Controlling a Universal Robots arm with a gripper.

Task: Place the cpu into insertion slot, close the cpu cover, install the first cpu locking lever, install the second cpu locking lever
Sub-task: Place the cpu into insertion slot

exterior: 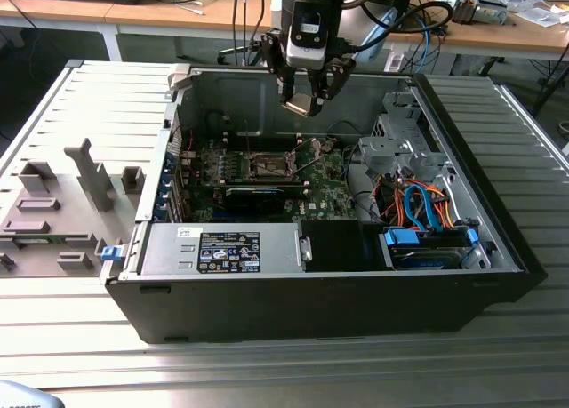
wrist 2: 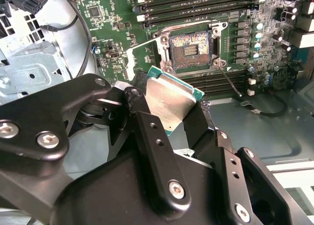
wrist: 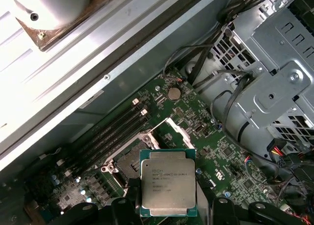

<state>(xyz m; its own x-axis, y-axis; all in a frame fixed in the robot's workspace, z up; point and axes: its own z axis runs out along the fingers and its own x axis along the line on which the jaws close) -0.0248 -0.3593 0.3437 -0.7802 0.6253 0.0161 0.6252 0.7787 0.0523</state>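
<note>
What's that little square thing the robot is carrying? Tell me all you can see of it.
A small flat square chip with a silver-grey metal top bearing print and a thin green rim. The black gripper pinches it by opposite edges, in the air above the green motherboard, not yet in the square socket.

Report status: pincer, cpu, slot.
Pincer shut on cpu, above the board. Slot exposed, empty. Nothing seen between them.
</note>
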